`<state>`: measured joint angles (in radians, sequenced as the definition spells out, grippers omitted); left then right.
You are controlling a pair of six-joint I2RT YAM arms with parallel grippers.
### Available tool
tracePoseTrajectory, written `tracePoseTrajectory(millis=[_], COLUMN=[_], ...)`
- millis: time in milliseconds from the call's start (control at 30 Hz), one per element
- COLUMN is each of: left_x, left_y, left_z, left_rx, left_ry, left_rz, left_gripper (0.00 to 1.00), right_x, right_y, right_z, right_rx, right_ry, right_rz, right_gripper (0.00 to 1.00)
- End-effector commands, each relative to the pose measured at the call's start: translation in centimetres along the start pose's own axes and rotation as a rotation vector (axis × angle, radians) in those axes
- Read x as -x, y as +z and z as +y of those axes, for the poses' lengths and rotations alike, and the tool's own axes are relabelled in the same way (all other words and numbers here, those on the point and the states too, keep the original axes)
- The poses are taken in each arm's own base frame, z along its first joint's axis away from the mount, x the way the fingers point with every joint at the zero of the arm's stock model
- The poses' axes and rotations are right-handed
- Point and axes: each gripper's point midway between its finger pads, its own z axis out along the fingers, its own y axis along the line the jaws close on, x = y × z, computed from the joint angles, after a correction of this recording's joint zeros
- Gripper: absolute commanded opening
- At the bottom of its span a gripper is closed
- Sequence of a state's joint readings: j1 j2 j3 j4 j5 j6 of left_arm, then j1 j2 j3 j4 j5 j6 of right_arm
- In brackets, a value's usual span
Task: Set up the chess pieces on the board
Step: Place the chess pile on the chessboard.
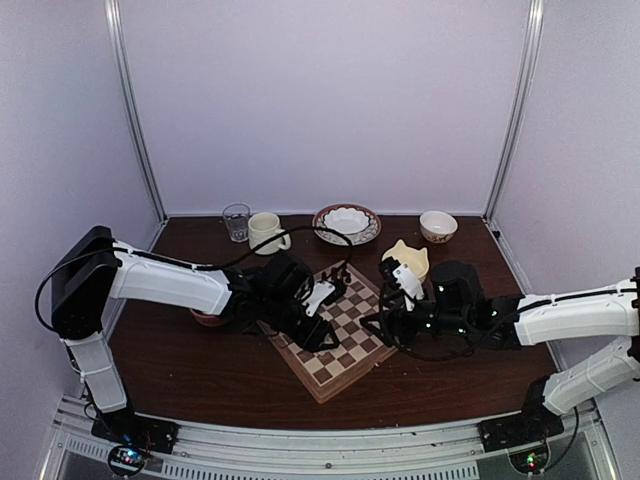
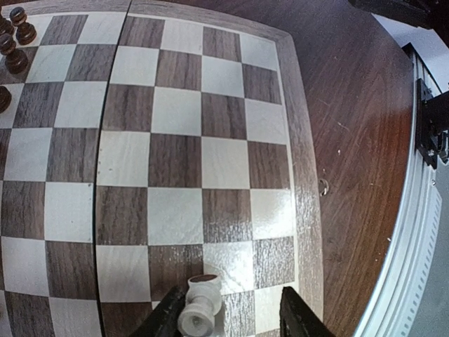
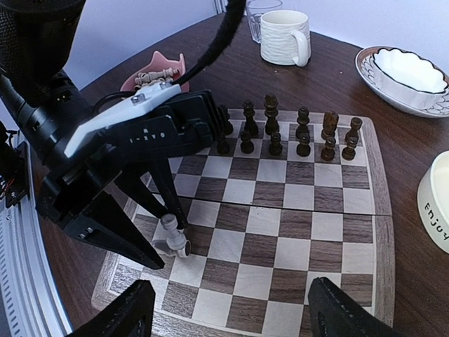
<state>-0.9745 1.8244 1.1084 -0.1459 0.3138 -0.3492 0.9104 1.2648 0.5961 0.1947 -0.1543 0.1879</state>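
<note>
Right pincer (image 3: 231, 310) wide, empty, raised at one edge of the board (image 2: 305, 175). Left pincer (image 2: 231, 303) parted over a square near the corner. Cream-white chess piece (image 2: 200, 303) lies tipped there, just beside one finger. Dark pieces (image 3: 280, 133) fill the far rows. Mug (image 3: 284, 35) on bench beyond.

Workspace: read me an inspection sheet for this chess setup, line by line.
Surface: dark wood table, faintly scratched.
Job's things: board mostly bare; one cream chess piece tipped over near its corner; more in pink dish; dark pieces in two rows at far edge.
Clutter: glass, mug, white bowl on plate, small bowl, cream bowl.
Hands: left hand open, tipped piece by one finger; right hand open, empty.
Cables: black cable arcs above the board.
Surroundings: pale walls, metal posts.
</note>
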Motion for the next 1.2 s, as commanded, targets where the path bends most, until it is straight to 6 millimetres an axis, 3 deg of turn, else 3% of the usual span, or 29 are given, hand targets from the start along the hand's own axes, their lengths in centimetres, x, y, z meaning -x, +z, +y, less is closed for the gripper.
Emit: tracePoseTrajectory(millis=[0, 233, 500, 667, 1167], left_x=[1.2, 1.2, 1.3, 1.1, 0.8], left_y=[-0.3, -0.8, -0.9, -0.9, -1.2], left_z=[-0.3, -0.7, -1.5, -1.7, -1.2], left_rx=[0.002, -0.012, -0.042, -0.051, -0.017], left_ry=[0.025, 0.032, 0.044, 0.050, 0.048], left_rz=[-0.025, -0.031, -0.036, -0.032, -0.027], left_gripper=[0.47, 0.41, 0.41, 0.30, 0.30], right_x=[0.9, 0.5, 0.1, -0.7, -2.4], right_y=[0.2, 0.8, 1.2, 2.3, 3.9], right_z=[0.9, 1.8, 2.2, 2.7, 4.1], right_rx=[0.036, 0.086, 0.113, 0.148, 0.202], right_ry=[0.002, -0.001, 0.000, 0.009, 0.001], right_rz=[-0.011, 0.018, 0.039, 0.094, 0.173], right_gripper=[0.76, 0.68, 0.64, 0.60, 0.56])
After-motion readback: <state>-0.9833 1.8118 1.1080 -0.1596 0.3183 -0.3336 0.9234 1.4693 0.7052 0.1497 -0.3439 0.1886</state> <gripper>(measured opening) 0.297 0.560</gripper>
